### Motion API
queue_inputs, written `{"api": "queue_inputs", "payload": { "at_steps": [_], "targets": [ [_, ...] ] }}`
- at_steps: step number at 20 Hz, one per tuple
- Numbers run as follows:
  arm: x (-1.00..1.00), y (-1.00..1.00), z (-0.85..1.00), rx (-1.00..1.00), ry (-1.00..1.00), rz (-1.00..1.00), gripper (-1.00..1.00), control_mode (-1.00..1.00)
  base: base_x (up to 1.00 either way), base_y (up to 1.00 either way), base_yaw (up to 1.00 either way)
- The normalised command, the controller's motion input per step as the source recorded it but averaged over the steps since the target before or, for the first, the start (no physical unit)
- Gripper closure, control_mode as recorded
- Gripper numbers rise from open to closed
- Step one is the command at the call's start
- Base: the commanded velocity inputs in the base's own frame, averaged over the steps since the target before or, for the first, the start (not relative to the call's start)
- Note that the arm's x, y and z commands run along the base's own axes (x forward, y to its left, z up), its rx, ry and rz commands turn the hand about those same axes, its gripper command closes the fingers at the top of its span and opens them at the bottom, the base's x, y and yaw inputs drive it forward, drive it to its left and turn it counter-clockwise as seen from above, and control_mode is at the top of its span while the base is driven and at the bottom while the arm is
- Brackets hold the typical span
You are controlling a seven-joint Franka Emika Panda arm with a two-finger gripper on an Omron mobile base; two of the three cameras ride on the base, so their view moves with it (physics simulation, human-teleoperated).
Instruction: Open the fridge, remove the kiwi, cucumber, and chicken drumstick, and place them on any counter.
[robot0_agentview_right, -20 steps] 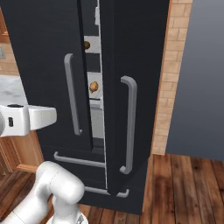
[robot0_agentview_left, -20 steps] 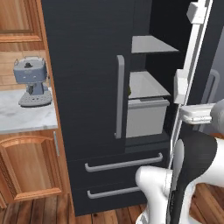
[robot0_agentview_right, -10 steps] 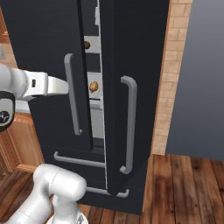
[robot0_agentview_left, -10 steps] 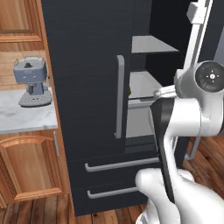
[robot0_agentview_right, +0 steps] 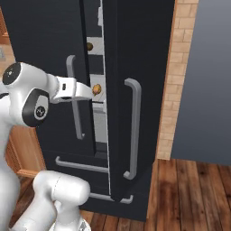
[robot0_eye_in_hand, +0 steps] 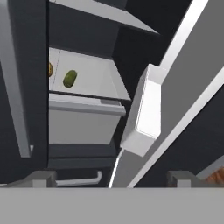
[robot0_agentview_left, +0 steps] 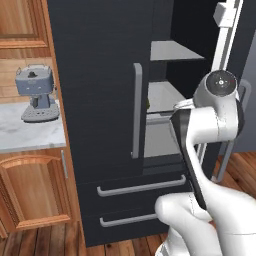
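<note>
Glossy white arm, dark joints, seemingly cable-free.

Arm raised from base, elbow bent high, forearm reaching forward at mid height. Pincer spread wide, both fingertips far apart, nothing gripped between. Wrist roughly level in right base view.

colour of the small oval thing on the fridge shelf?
Yellowish-green: the small oval cucumber on the pale shelf, clearest in the hand view.

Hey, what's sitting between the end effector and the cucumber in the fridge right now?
Nothing: in the hand view the shelf is bare from the open end effector up to the cucumber; the closed door's edge stands alongside.
</note>
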Motion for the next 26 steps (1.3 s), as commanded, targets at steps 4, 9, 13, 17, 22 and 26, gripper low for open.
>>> {"api": "queue_inputs", "payload": {
  "at_steps": [4,9,13,17,22,26],
  "targets": [
    [0.31,0.03,-0.20,-0.12,0.00,-0.24,-1.00,-1.00,0.00,0.00,0.00],
    [0.70,-0.16,-0.13,-0.05,0.02,-0.25,-1.00,-1.00,0.00,0.00,0.00],
    [0.80,-0.37,-0.08,0.00,0.06,-0.17,-1.00,-1.00,0.00,0.00,0.00],
    [0.54,-0.66,-0.23,0.00,0.08,-0.14,-1.00,-1.00,0.00,0.00,0.00],
    [0.09,-0.83,-0.46,0.00,0.06,-0.15,-1.00,-1.00,0.00,0.00,0.00],
    [-0.11,-1.00,-0.49,0.00,0.00,-0.17,-1.00,-1.00,0.00,0.00,0.00]
  ]
}}
